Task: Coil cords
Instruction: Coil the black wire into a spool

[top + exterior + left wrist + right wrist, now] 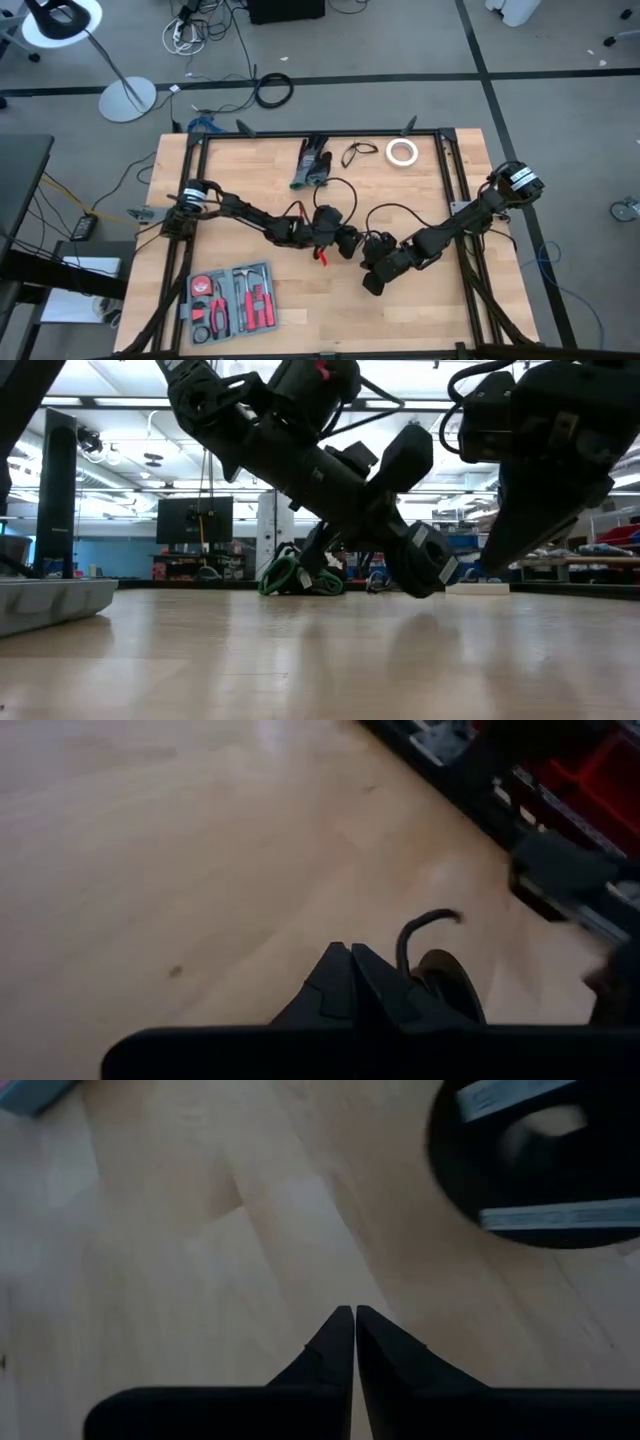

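Note:
The thin black arches over the middle of the table are my arms' own cables, one on each arm. My left gripper (pixel 347 243) is shut above the table; in its wrist view (pixel 351 952) a curled cord end (pixel 418 923) and a dark round bundle (pixel 447 982) show right beside one finger. My right gripper (pixel 354 1312) is shut and empty, near my left gripper (pixel 374 280). A small loose cord loop (pixel 359 152) lies on the table near the far edge. My left gripper's shut fingers (pixel 385 985) stand right against the curled cord end (pixel 403 955) and the round bundle. The finger hides where they meet, so I cannot tell whether it touches or holds them.
A white tape roll (pixel 402 151) and a green-and-black item (pixel 312 165) lie near the far edge. An open tool case (pixel 233 300) sits at the near left. A black frame (pixel 455 160) borders the tabletop. Bare wood lies at the near right.

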`<state>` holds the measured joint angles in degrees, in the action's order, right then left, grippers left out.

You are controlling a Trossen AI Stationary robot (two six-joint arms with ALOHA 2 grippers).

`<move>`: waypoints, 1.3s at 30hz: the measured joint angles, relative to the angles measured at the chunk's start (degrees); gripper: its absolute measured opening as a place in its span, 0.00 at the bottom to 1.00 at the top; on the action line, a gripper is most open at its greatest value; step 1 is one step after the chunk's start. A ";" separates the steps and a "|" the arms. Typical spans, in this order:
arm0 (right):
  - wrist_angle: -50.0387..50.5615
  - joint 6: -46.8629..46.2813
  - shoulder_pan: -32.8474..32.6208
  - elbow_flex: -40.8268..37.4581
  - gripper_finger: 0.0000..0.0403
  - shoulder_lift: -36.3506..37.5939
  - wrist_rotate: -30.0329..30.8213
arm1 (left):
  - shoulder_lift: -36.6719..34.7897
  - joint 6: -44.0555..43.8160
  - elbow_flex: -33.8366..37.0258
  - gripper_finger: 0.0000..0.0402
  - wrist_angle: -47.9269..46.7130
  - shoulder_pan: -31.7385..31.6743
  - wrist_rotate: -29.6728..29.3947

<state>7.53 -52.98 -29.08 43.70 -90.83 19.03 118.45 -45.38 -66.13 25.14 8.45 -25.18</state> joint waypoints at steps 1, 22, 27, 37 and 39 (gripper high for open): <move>0.02 0.16 0.02 0.00 0.04 0.00 -0.02 | 0.00 -0.09 0.00 0.00 0.27 -0.05 0.15; 10.58 21.47 0.21 -0.07 0.06 5.75 11.75 | -0.22 -2.02 -0.15 0.00 -5.63 0.06 2.88; 17.34 27.05 0.33 0.46 0.12 5.75 11.81 | -0.22 -2.71 -0.15 0.00 -5.77 0.02 3.95; 23.57 25.21 1.33 2.64 0.33 5.75 13.90 | -0.22 -5.93 -0.15 0.00 -5.95 -1.26 5.81; 24.94 22.23 2.67 2.64 0.36 5.75 13.58 | -0.22 -6.98 -0.13 0.00 -6.01 -1.66 6.57</move>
<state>32.47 -30.75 -26.41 46.35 -85.08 32.61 118.24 -52.36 -66.26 19.12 6.79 -18.61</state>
